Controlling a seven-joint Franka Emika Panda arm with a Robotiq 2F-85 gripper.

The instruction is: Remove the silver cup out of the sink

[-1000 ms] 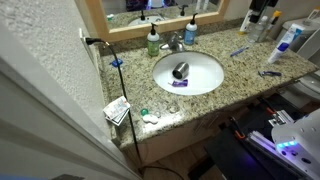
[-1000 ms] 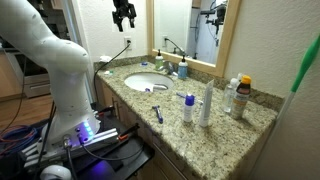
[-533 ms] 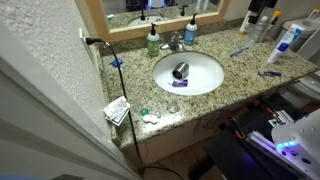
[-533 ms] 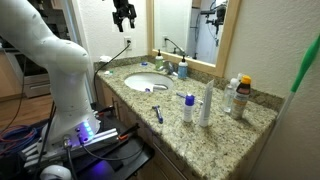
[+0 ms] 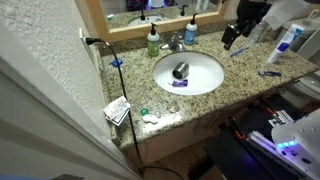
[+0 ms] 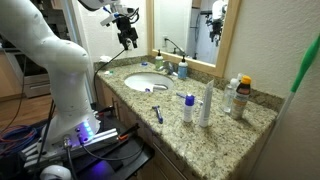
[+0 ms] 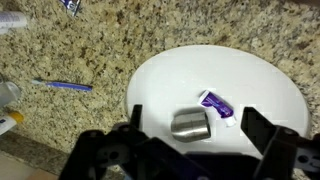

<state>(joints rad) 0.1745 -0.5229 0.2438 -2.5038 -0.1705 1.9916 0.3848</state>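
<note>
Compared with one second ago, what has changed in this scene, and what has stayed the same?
The gripper moved down and toward the sink. Its jaws are open and it has taken hold of nothing. The silver cup lies in the sink as before, and the green soap bottle stayed in place.

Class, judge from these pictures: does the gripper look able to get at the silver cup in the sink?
Probably yes. The silver cup lies uncovered in the sink, with only a small purple item beside it. The gripper hangs above, jaws spread wider than the cup.
</note>
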